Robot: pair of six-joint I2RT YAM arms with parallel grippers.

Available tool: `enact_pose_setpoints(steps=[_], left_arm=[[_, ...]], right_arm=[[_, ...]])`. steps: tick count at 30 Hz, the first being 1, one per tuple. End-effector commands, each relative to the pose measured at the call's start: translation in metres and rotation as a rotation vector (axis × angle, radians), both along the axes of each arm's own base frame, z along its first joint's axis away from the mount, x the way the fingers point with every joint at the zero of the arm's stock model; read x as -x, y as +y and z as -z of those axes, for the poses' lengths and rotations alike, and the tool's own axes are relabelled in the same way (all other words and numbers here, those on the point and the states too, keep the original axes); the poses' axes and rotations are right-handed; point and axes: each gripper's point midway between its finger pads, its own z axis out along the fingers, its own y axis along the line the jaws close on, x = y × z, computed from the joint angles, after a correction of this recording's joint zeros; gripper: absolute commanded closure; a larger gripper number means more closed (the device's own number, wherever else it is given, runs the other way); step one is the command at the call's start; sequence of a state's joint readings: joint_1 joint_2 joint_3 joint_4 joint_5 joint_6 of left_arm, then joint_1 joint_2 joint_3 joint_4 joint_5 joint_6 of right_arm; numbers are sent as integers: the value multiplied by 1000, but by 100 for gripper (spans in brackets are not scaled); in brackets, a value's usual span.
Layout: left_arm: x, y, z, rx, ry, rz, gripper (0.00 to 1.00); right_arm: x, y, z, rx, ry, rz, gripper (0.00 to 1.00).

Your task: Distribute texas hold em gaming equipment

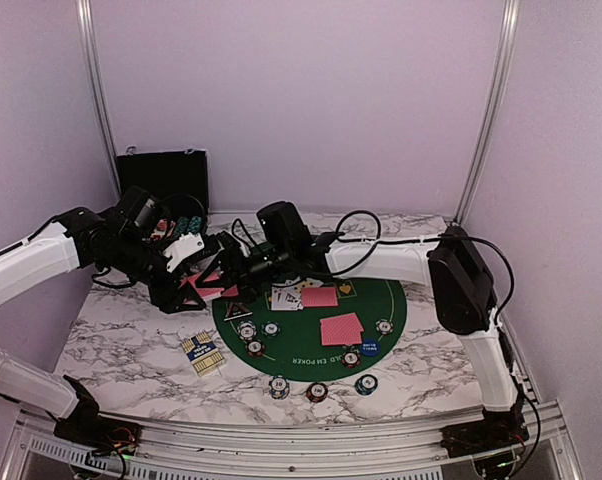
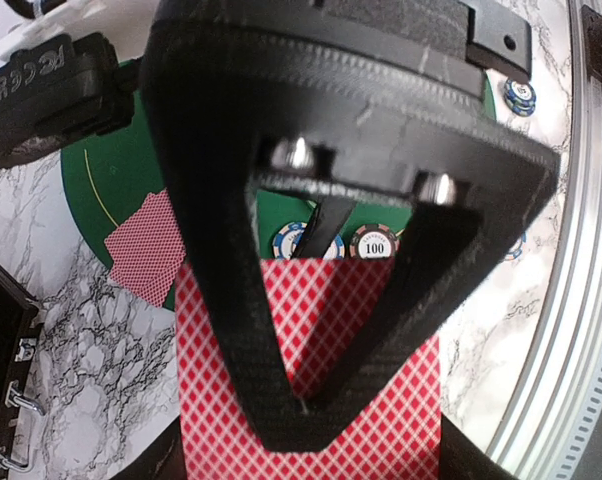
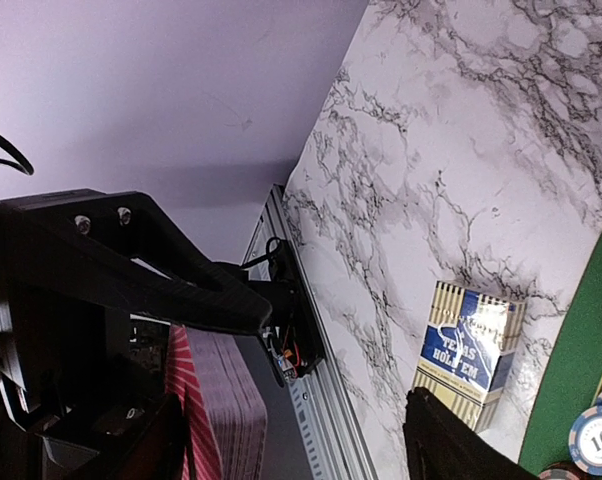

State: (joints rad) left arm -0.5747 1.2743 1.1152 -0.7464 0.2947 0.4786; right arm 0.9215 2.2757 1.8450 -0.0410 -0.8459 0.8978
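Observation:
My left gripper [image 2: 301,405] is shut on a deck of red-backed playing cards [image 2: 321,330], held above the table left of the round green poker mat [image 1: 303,342]. In the top view the deck [image 1: 209,287] sits between both grippers. My right gripper [image 3: 291,450] is open, its fingers wide apart, with the deck's edge [image 3: 216,400] close to its left finger. Several red-backed cards [image 1: 319,296] [image 1: 341,328] and face-up cards [image 1: 286,297] lie on the mat with several striped chips [image 1: 271,328], a blue button [image 1: 369,348] and a black triangular button [image 1: 231,313].
A blue and gold card box [image 1: 201,352] lies on the marble left of the mat. Three chips [image 1: 317,391] lie in front of the mat. The black hinged case [image 1: 163,180] stands open at the back left with chip stacks [image 1: 186,225] near it.

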Motion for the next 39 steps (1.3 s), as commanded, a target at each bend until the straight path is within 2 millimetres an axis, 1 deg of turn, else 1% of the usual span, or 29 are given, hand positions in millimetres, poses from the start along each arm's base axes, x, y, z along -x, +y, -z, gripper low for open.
enact_pose_setpoints(steps=[1,4,7,15,17,20,23,27,29,33,39], left_arm=[[-3,-3,-15,44,-41,3,100],[-3,-3,-16,45,-42,4,100],[-3,-3,-15,42,-40,3,100],[-3,-1,-12,34,-40,-2,100],[-3,-1,-12,30,-41,-3,100],[-4,-1,-12,29,-43,-5,100],[-4,0,-9,23,-40,-6,100],[-3,0,-9,23,-39,-5,100],[-3,0,-9,24,-40,-5,100],[-4,1,-10,23,-44,-8,100],[-3,1,-10,23,-45,-8,100]], right_arm=[[-10,-19,2,51,-6,50,30],[-10,-23,2,57,-7,49,37],[-9,-24,-2,47,-5,44,40],[-4,-24,-36,-36,-11,28,44],[-2,-26,-39,-45,-7,27,46],[2,-29,-42,-46,3,23,53],[3,-30,-51,-75,-5,22,60],[5,-32,-53,-76,0,20,66],[5,-33,-52,-74,5,20,67],[6,-33,-49,-63,8,15,73],[1,-40,-55,-67,-7,25,77]])
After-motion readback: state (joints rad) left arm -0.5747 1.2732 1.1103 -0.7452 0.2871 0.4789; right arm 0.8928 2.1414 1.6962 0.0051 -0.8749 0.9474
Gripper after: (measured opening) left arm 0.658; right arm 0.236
